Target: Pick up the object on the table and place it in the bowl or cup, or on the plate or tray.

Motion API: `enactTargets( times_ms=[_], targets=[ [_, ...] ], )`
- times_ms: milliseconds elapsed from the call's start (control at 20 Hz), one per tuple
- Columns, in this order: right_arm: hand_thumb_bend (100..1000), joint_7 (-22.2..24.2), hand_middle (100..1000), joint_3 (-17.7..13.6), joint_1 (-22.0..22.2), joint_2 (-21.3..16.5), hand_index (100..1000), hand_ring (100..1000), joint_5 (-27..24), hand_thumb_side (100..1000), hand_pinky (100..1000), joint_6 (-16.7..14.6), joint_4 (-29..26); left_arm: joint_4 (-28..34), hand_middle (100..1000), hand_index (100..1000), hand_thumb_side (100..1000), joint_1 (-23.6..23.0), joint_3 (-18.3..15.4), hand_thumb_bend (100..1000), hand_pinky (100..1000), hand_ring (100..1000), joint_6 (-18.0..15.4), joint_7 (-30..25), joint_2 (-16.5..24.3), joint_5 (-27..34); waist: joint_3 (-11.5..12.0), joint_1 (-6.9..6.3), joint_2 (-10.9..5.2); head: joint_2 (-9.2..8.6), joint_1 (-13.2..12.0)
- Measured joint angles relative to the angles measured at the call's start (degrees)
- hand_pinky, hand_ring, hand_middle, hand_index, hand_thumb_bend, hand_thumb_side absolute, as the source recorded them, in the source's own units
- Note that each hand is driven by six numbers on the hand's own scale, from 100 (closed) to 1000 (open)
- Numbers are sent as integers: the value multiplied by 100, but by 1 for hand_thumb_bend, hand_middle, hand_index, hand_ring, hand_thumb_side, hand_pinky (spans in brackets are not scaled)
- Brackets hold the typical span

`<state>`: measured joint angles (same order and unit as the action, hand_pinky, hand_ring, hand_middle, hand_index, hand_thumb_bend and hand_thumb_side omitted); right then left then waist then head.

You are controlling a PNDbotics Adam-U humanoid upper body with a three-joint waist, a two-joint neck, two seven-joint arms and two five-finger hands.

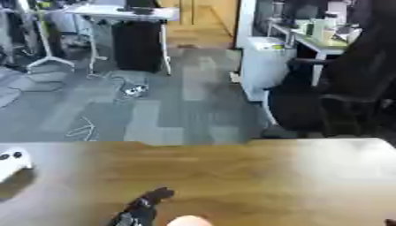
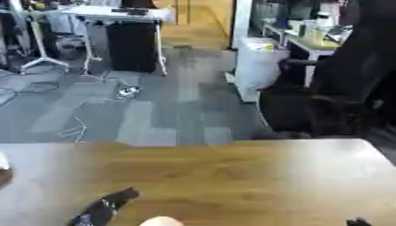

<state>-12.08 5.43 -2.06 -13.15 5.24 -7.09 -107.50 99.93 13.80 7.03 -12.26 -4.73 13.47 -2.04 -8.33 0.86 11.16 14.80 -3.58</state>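
Left hand (image 1: pixel 143 207) cropped, pale object (image 1: pixel 189 221) cut off

The table (image 1: pixel 255 176) looks like smooth brown wood with a soft sheen; the white object (image 1: pixel 12 161) at nine o'clock looks like plastic.

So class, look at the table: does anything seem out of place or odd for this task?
No bowl, cup, plate or tray shows on the table. Only a white object sits at its left edge, cut off by the frame. The left hand hovers above the table, beside a pale rounded thing I can't identify.
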Motion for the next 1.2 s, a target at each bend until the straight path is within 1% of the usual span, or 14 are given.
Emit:
enactTargets(
  times_ms=[100,150,200,300,450,550,600,650,700,1000,1200],
  targets=[
    [499,-1,816,0,-7,-1,904,694,-3,894,1000,-1,10,0,804,874,966,1,0,180,1000,1000,0,0,-18,0,15,-7,0,-29,-25],
    [499,-2,816,-1,-7,-4,904,694,-3,894,1000,-2,12,0,804,874,965,1,0,179,1000,1000,0,0,-22,0,15,-8,0,-17,-59],
    [499,-3,816,-2,-7,-16,904,694,-3,894,1000,-3,13,0,804,873,965,1,0,179,1000,1000,0,0,-24,0,15,-9,0,44,-104],
    [498,-4,816,-5,-6,-49,905,695,-3,895,1000,-4,12,0,804,873,965,0,0,179,1000,1000,-1,1,-39,0,15,-14,-15,237,-207],
    [499,-3,817,-7,10,-54,906,695,27,895,1000,-1,0,0,804,873,965,-1,-1,179,1000,1000,-2,3,-39,0,2,-19,-47,609,-374],
    [502,-7,817,-13,51,-80,911,696,74,894,1000,9,-11,-1,804,873,963,-2,-3,178,1000,1000,-2,5,-39,0,-18,-19,-53,818,-455],
    [506,-17,817,-27,62,-98,914,697,108,892,1000,22,-27,-1,804,873,963,-2,-4,177,1000,1000,-3,7,-39,0,-34,-19,-62,904,-481],
    [497,-29,817,-47,85,-109,914,697,154,864,1000,37,-52,-1,805,873,959,-2,-4,175,1000,1000,-8,15,-39,-1,-47,-17,-69,978,-514],
    [511,-42,819,-61,104,-132,917,699,212,887,1000,60,-73,-1,804,873,963,-3,-6,176,1000,1000,-11,21,-36,-1,-56,-16,-70,1037,-548],
    [529,44,838,-104,312,-278,943,721,760,880,1000,250,-331,-1,804,873,962,-2,-24,174,1000,1000,-11,46,18,-8,-115,-7,-70,1317,-658],
    [562,332,868,-92,354,-315,973,756,1206,868,1000,430,-366,0,804,872,959,25,-27,174,1000,1000,-12,47,70,-10,-141,-4,-68,1419,-683]
  ],
)
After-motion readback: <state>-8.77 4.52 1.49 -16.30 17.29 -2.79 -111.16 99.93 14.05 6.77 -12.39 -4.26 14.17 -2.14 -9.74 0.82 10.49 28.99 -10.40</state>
